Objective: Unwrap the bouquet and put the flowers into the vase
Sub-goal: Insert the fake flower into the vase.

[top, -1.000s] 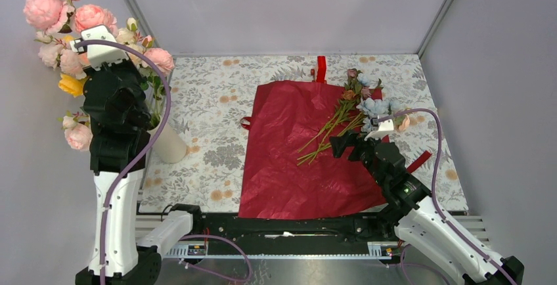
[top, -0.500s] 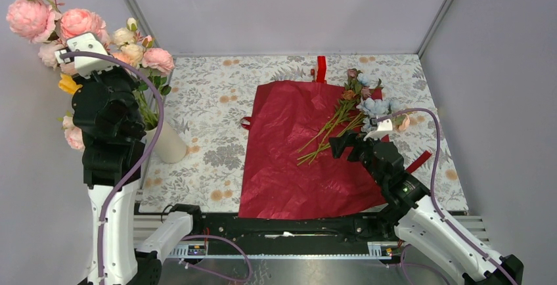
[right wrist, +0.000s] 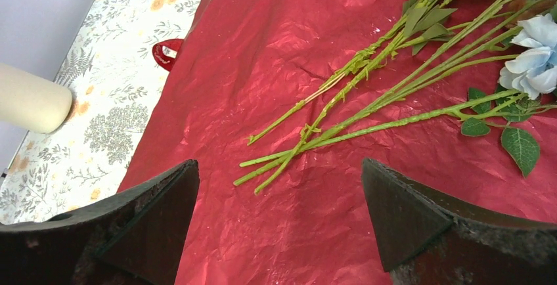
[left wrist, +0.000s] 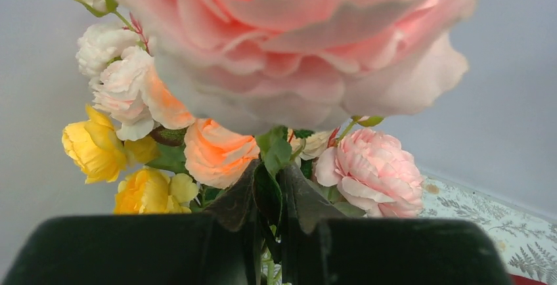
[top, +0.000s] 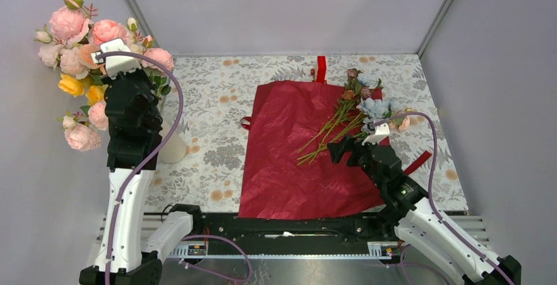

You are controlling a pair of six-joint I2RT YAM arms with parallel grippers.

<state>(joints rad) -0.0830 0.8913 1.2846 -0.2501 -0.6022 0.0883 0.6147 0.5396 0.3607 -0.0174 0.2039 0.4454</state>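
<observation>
The flowers (top: 348, 109) lay loose on the spread-out dark red wrapping paper (top: 289, 167), toward the far right corner of the table (top: 217, 101). Their blue and pink blooms sat nearest that corner and the thin green stems ran back toward the middle of the paper. In the right wrist view most of the blooms were cut off at the top and right edges, leaving only stems, a few leaves and some pale blue petals. The right gripper (right wrist: 279, 167) stood fully open with nothing in it. Its two dark fingers (right wrist: 157, 206) framed the cut stem ends, which lay just beyond the fingertips, though how high the fingers stood above the paper could not be told. A red ribbon loop (right wrist: 167, 54) rested at the paper's left edge. The white vase (top: 174, 147) stood near the table's left edge, well apart from the flowers, largely hidden behind the left arm from above and cut off at the left edge of the right wrist view. The left gripper (left wrist: 269, 232) was raised over that side with its fingers (left wrist: 131, 252) almost closed on the stems of a big rose bunch (top: 85, 48). One out-of-focus pink bloom filled much of its wrist view. Whether those stems reached into the vase could not be made out.
</observation>
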